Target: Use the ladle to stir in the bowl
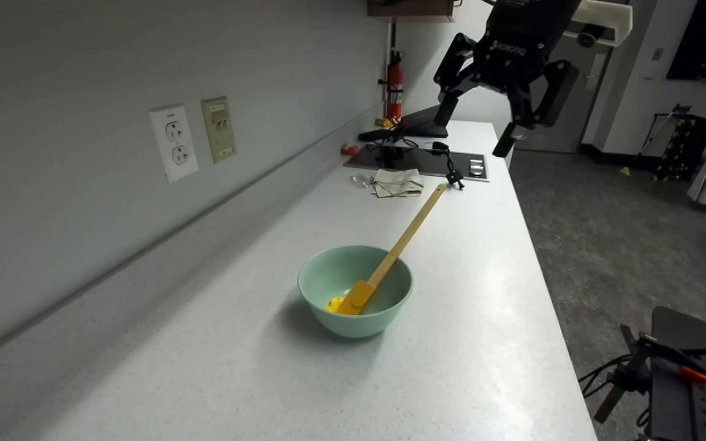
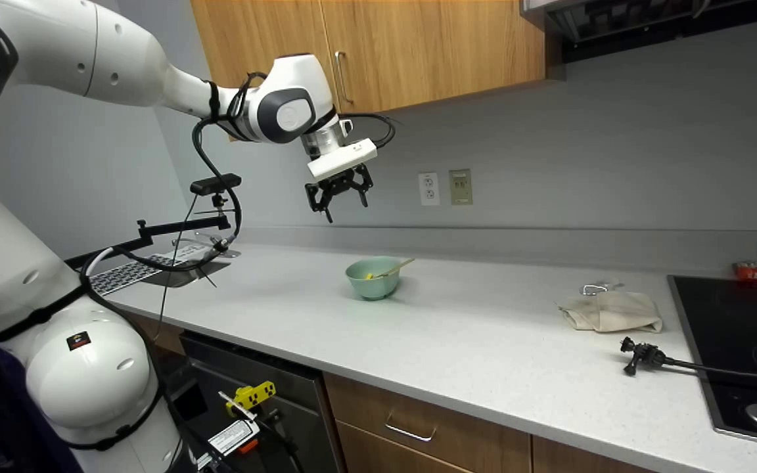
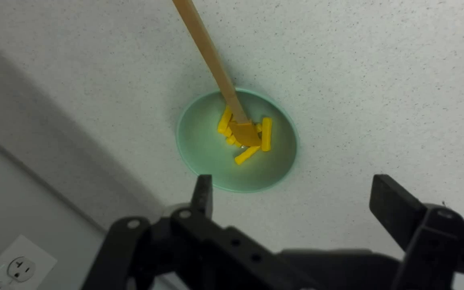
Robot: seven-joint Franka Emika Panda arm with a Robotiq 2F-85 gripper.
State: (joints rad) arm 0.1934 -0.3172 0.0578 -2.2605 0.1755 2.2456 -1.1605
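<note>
Ladle (image 1: 400,245) in the bowl (image 1: 359,326), gripper (image 3: 291,192) up in the air, fingers spread apart.
Handle crosses the bowl's rim at a tilt, far end out over the counter (image 2: 470,355) toward the stove (image 2: 733,322); yellow head is down inside. Wrist view: head lies among yellow pieces (image 3: 267,135), some stick-shaped, some small chunks. Bowl upright on the counter. In both exterior views the gripper hangs above the counter, well apart from bowl and ladle. Folded cloth (image 2: 612,312) near the stove, black bracket (image 2: 644,355) near the cloth.
</note>
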